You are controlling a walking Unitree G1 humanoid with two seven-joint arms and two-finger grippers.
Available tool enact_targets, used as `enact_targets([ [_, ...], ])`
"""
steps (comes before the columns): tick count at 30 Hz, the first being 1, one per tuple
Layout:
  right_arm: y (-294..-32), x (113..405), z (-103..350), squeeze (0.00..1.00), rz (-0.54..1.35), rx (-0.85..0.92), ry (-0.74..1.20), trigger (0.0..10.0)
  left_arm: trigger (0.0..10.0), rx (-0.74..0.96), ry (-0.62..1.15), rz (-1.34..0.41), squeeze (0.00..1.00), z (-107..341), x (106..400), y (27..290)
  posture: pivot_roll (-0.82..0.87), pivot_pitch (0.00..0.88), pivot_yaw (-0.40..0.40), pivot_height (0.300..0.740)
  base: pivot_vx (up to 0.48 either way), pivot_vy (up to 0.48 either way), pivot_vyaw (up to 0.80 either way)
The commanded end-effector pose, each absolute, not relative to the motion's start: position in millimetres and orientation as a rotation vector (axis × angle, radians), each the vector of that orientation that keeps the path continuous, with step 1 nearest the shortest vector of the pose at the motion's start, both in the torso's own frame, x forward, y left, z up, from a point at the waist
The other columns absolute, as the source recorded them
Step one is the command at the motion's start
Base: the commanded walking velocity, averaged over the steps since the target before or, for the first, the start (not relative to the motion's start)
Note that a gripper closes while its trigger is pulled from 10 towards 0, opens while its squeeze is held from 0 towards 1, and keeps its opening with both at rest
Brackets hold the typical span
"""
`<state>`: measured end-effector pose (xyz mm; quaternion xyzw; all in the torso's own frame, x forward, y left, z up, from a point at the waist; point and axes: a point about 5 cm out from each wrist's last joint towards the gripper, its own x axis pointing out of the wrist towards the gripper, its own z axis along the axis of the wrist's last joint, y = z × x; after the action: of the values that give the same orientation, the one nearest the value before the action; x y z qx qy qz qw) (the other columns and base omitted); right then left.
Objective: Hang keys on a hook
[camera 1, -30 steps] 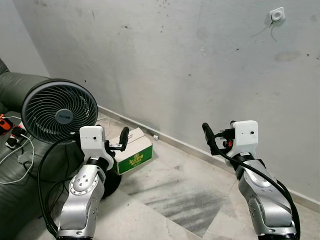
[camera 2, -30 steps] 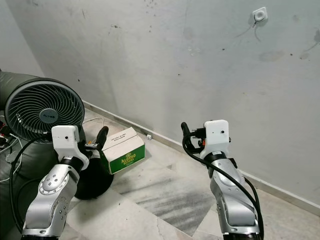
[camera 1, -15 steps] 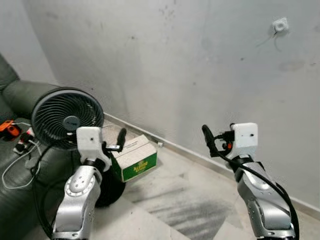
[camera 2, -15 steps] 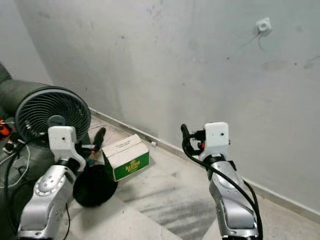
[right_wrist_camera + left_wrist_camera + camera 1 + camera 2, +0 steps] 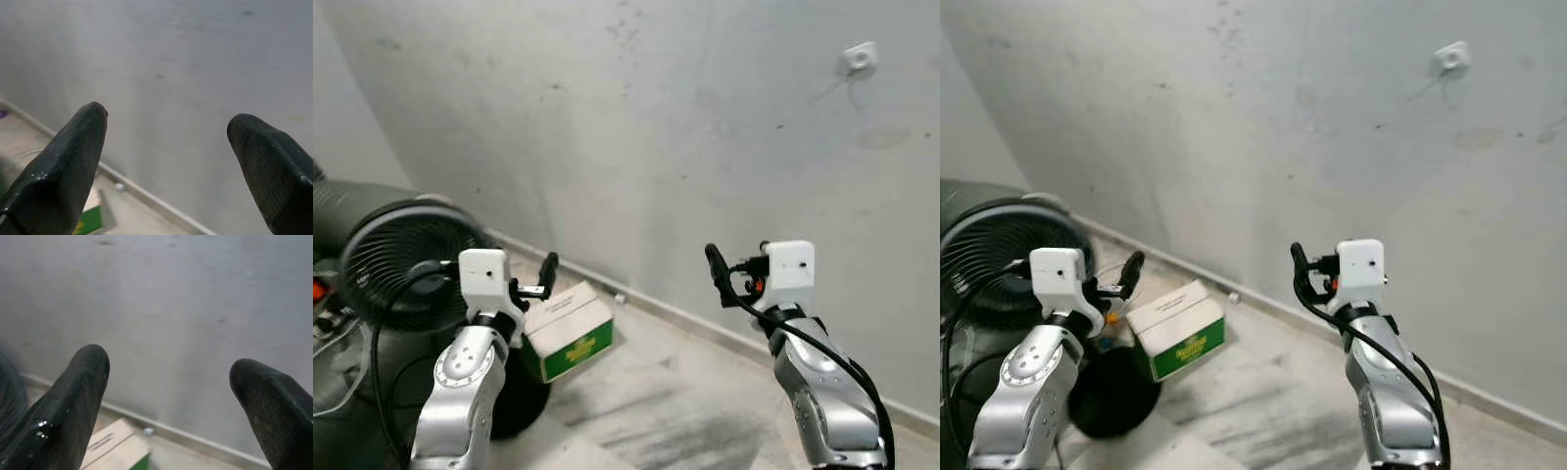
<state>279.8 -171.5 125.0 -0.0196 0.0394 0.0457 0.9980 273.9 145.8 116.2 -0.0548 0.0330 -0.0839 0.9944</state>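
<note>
Here both sets of jaws stand wide with nothing between them — the wrist views show each pair of black fingers spread apart against bare wall. The left gripper and the right gripper are both raised at chest height in front of the robot, well apart from each other and pointing toward the grey wall. High on that wall, above and beyond the right gripper, sits a small white hook with a thin cord hanging from it; no keys can be made out. Below the left gripper a green and white cardboard box lies on the tiled floor, just beside a black fan on its round base.
</note>
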Motion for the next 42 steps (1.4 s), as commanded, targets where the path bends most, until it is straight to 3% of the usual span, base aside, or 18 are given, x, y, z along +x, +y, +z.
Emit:
enact_targets([
  [1, -163.1, 281.8, 132.5, 0.0, 0.114, -0.026, 0.046, 10.0, 10.0, -0.082, 0.061, -0.139, 0.0, 119.9, 274.3, 157.0, 0.0, 0.034, 0.058, 0.74, 0.244, 0.0, -0.8],
  [42, -164.1, 282.6, 134.8, 0.0, 0.119, -0.043, 0.048, 10.0, 10.0, -0.112, 0.139, -0.035, 0.0, 112.1, 277.6, 157.7, 0.0, 0.057, 0.047, 0.74, 0.006, 0.0, -0.8],
])
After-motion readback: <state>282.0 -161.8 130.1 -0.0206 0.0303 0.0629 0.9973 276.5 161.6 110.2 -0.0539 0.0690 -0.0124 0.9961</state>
